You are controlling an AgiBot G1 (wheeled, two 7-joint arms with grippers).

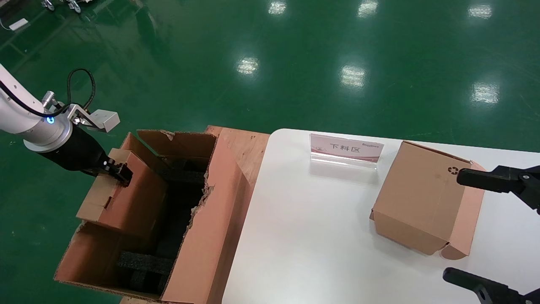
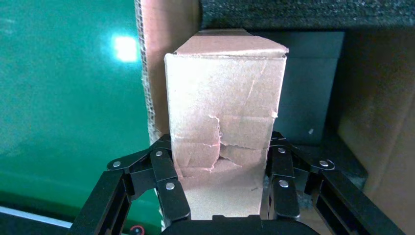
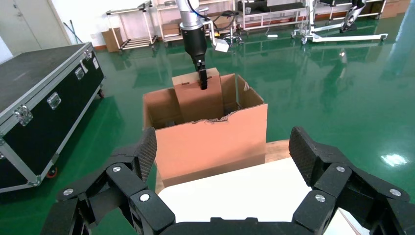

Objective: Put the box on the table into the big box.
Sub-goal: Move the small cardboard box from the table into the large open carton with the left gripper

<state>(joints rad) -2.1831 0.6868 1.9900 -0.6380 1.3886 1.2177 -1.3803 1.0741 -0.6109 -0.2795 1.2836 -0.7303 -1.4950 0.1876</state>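
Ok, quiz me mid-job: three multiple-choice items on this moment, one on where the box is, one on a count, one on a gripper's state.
1. Where is the box now?
A. Flat on the table
B. In the left gripper's grip, partly inside the big box
C. On the green floor

2. How many cardboard boxes stand on the table?
A. One
B. Two
C. Three

3. How is the right gripper?
A. Shut on the sign
B. Shut on the recycling-symbol box
C. Open, holding nothing

Answers:
1 B: the left gripper has its fingers against both sides of the box, which sits within the walls of the big box.
2 A: only the recycling-symbol box stands there, near the acrylic sign.
3 C: the right wrist view shows its fingers spread wide with nothing between them.
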